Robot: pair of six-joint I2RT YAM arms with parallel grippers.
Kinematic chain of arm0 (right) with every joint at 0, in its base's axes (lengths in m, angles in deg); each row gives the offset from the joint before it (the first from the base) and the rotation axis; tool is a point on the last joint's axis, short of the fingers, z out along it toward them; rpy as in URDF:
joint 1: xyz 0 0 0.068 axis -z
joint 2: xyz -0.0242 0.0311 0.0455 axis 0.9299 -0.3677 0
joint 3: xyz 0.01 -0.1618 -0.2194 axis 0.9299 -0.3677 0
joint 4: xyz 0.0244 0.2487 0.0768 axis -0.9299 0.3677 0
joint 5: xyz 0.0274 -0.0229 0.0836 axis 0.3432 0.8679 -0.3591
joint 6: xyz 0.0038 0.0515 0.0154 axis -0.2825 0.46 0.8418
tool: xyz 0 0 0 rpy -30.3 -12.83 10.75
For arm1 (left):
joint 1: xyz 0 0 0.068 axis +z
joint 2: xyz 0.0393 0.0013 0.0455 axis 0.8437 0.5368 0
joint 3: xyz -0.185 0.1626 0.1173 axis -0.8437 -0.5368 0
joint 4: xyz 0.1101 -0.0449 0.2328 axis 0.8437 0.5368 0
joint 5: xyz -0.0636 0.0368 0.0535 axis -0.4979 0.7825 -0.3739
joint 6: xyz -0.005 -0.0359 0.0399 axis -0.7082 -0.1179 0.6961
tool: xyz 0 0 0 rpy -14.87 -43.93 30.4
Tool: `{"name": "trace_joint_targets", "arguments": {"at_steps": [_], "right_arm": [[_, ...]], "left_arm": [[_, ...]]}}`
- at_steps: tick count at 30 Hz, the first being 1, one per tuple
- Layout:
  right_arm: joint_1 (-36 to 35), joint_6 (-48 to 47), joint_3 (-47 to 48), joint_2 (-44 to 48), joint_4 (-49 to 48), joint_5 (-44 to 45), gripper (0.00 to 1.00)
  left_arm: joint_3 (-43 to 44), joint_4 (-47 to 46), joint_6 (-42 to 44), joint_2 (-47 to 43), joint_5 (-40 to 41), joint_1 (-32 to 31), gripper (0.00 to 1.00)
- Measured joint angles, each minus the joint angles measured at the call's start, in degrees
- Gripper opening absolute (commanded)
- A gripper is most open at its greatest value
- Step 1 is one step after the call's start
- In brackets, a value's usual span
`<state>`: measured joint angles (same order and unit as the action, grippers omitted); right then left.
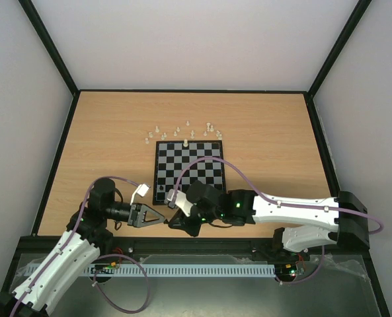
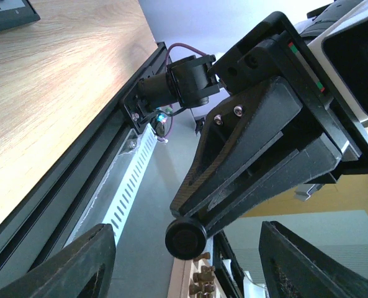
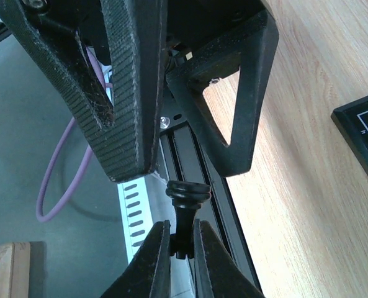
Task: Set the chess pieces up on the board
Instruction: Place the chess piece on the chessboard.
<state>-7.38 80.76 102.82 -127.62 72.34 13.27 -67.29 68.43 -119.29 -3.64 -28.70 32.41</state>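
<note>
My right gripper (image 3: 182,247) is shut on the thin stem of a black chess piece (image 3: 185,198), whose round base points at my left gripper. My left gripper (image 2: 187,268) is open; its fingers (image 3: 129,93) stand either side of the piece's base (image 2: 185,238) without touching it. In the top view both grippers, left (image 1: 157,216) and right (image 1: 176,216), meet at the near table edge just in front of the board (image 1: 205,170). Several white pieces (image 1: 182,131) stand scattered behind the board, and one white piece (image 1: 186,142) is on its far row.
The black table rail (image 2: 78,180) and a white slotted cable duct (image 2: 131,186) run under the grippers. A wooden box with brown pieces (image 2: 203,280) lies below the table edge. The board's corner (image 3: 365,138) shows on the wood to the right.
</note>
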Motion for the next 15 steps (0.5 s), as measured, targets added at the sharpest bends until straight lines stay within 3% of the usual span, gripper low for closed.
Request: {"name": "trace_joint_targets", "arguments": {"at_steps": [6,15], "right_arm": [[0.0,-1.5,2.1,-2.1,0.0,-0.9,0.06],[0.7,-2.8,3.9,-3.8,0.0,-1.0,0.06]], "left_arm": [[0.0,0.0,0.0,0.0,-0.2,-0.1,0.58],[0.0,0.2,0.2,-0.2,-0.4,-0.2,0.4]]}}
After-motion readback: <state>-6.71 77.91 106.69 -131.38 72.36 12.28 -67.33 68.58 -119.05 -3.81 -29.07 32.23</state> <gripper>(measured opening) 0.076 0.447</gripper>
